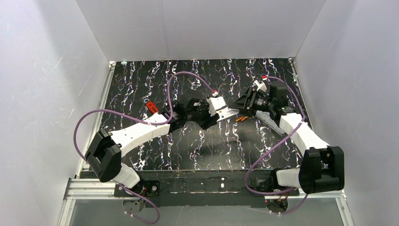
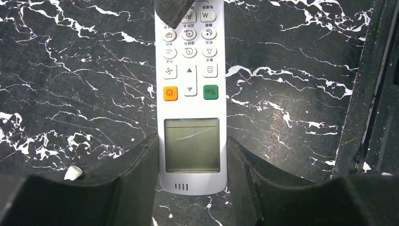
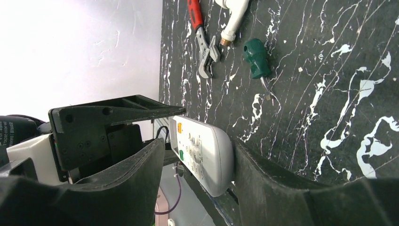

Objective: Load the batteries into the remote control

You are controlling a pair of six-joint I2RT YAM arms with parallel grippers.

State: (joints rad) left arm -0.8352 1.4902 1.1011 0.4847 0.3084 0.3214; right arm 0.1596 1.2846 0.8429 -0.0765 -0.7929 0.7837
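The white remote control [image 2: 190, 94] hangs above the table with its button face up toward the left wrist camera. My left gripper [image 2: 192, 155] is shut on its display end, a finger pressed on each long edge. My right gripper [image 3: 197, 146] straddles the opposite end of the remote control [image 3: 207, 155]. One pad touches the remote's back and the other stands a gap off the button face, so it is open. In the top view the two grippers [image 1: 210, 115] [image 1: 242, 104] meet at the remote control [image 1: 227, 112] mid-table. Two orange batteries [image 1: 241, 119] lie on the table just below it.
A red-handled wrench [image 3: 202, 42], a white bent pipe fitting [image 3: 233, 19] and a green-handled screwdriver [image 3: 256, 59] lie on the black marbled table [image 1: 141, 80]. White walls enclose three sides. A small white piece [image 2: 73, 173] lies by the left finger.
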